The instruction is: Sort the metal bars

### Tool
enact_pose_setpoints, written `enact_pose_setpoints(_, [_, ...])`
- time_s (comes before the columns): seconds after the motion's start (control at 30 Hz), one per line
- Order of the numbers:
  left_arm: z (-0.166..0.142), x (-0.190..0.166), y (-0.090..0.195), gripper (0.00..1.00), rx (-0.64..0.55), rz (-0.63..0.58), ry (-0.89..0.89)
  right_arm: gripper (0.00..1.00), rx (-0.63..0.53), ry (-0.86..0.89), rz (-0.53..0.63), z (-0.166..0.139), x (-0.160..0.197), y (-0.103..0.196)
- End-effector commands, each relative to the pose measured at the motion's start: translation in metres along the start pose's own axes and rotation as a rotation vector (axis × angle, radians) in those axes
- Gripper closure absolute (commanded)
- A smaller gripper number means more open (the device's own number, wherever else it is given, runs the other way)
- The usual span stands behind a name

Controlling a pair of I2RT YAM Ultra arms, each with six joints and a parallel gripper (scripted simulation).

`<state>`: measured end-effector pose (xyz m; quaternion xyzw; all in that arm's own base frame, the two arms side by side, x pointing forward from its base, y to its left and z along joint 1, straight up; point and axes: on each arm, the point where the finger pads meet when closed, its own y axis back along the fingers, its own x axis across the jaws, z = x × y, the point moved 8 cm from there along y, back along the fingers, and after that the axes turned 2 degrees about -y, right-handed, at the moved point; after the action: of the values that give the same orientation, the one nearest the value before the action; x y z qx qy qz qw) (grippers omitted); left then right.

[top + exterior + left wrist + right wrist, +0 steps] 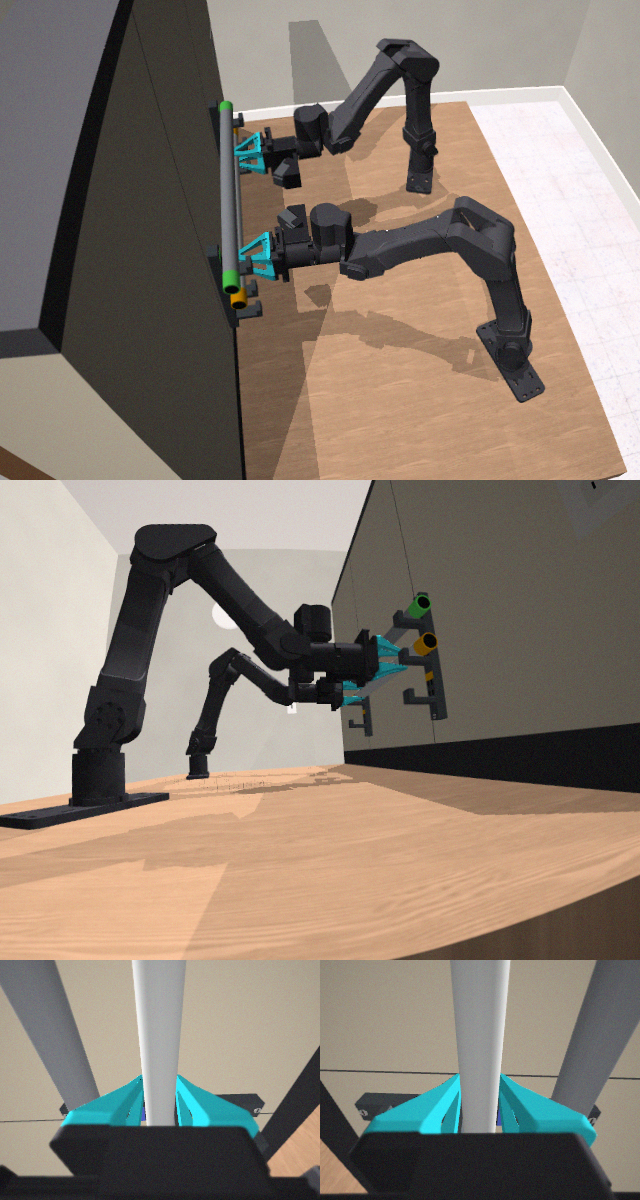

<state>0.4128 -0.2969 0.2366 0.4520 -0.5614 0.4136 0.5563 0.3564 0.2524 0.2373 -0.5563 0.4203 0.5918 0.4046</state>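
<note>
My left gripper point(241, 258) point(360, 693) point(159, 1080) and right gripper point(237, 159) point(400, 658) point(480, 1076) are both shut on the orange-ended bar point(238, 298) point(424, 644) point(160, 1035) point(480, 1035). That bar is at the middle pair of rack arms; whether it touches them is unclear. A blue label point(143, 1113) point(499, 1117) shows just above it on the upright. The green-ended bar point(227, 180) point(417, 607) point(45, 1025) point(602, 1025) lies on the top pair, beside a green label point(219, 253). An orange label point(429, 676) sits above the lowest arm point(419, 697), which carries no bar.
The rack upright point(438, 697) stands against the wall cabinet point(155, 258) point(542, 660). The green-ended bar runs close above both grippers. The wooden table top point(387, 413) point(361, 867) lies well below them.
</note>
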Motion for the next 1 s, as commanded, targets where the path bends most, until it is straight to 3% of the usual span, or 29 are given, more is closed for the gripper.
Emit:
enact_pose_setpoints(0.0, [-0.003,0.03,0.0,1.0,0.012,0.038,0.004,1.0,0.008,-0.007,-0.048,-0.002,-0.029,0.001])
enact_pose_setpoints(0.97, [-0.004,0.051,0.001,1.0,0.012,0.038,0.004,1.0,0.008,-0.007,-0.048,-0.001,-0.05,0.002])
